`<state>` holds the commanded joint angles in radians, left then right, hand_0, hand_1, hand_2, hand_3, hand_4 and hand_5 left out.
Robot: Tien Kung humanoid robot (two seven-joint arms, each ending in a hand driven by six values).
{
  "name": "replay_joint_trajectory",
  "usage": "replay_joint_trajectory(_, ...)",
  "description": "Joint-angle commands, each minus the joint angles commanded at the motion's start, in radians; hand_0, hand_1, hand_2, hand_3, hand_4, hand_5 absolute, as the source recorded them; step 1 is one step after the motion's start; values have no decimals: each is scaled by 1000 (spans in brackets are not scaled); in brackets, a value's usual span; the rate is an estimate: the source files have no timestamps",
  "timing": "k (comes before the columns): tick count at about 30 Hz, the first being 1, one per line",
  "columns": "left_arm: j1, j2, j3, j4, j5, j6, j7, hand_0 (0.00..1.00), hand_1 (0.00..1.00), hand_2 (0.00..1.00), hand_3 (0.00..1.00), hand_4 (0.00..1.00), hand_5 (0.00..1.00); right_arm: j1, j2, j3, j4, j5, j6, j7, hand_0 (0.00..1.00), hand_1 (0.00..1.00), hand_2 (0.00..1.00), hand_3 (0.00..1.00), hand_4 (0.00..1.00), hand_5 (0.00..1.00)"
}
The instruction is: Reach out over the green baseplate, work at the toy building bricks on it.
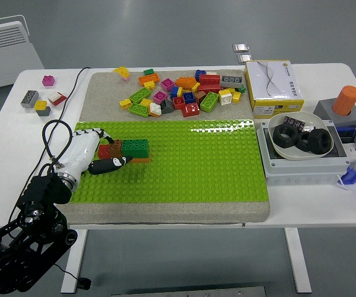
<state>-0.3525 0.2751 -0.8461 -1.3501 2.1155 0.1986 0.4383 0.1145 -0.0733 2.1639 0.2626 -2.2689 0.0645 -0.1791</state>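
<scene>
Views: you have one, the head view; no second view shares any part of the scene.
Position: you look from high on the robot's side of the white table point(165, 216).
Direction: you face forward and down; the near edge runs low across the picture, the far edge near the top, grey floor beyond.
Distance: far enough that you take in nearly the full table width, with the green baseplate point(196, 161) central.
Left margin: the left hand point(94, 154) and its black arm enter from the lower left corner.
Right margin: the grey tray point(301, 167) sits close to your right edge.
</scene>
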Motion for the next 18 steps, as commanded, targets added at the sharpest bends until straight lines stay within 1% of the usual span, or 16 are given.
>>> replay_joint_trajectory(4,5,0,-14,-21,10,7,2,952,929,881,624,939,694,-2,1,0,0,0,0,0,512,672,638,704,772,762)
replay_joint_trajectory(5,9,-2,-22,-34,15,10,9,950,928,881,625,939,677,-2,1,1,0,0,0,0,512,672,639,703,772,761)
replay_joint_trajectory(10,42,-16,-66,-96,44,30,39,950,928,881,625,939,677,-4,3,7,0,0,1,0,512,672,639,703,772,761)
replay_joint_trajectory(11,49,-19,-74,-106,46,35,43,940,922,879,637,937,594,-4,4,7,0,0,1,0,512,675,639,705,773,762)
replay_joint_trajectory(14,77,-37,-110,-138,43,59,46,940,922,879,637,937,594,-7,5,6,-1,0,1,1,512,675,639,705,773,762)
replay_joint_trajectory(16,93,-47,-133,-151,28,72,38,940,922,879,637,937,594,-8,7,7,-3,0,1,3,512,675,639,705,773,762)
replay_joint_trajectory(17,105,-53,-150,-157,10,82,24,932,917,881,662,917,527,-9,8,11,-5,0,1,5,512,674,643,707,773,762)
replay_joint_trajectory(18,116,-57,-164,-160,-6,91,10,932,917,881,662,917,527,-9,9,16,-7,0,1,8,512,674,643,707,773,762)
